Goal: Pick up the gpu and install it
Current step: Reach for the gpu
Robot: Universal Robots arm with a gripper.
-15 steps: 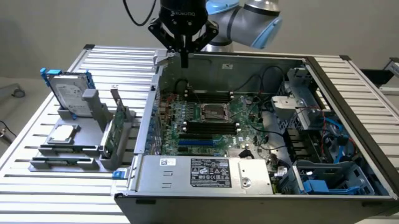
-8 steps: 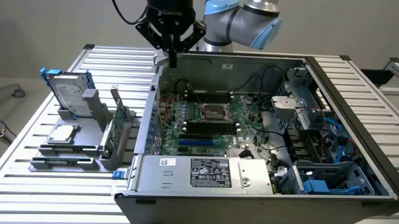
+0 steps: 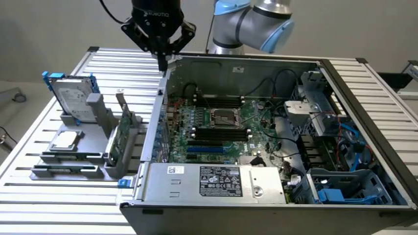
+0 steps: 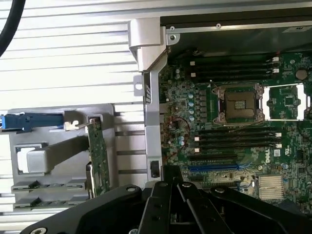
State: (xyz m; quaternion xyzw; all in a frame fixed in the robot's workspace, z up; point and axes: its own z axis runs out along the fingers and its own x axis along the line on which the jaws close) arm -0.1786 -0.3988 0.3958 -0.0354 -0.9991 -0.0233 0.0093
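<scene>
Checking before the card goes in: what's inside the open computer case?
Inside the case lie a green motherboard with an empty processor socket, cables and a blue bracket. The labelled metal box covers the board's near edge. The gpu stands outside, in a holder.

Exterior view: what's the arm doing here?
The arm's gripper, shut and empty, hovers over the far corner of the open computer case, on the exterior view's left. The gpu stands upright in the grey rack beside the case, not yet picked up.
</scene>
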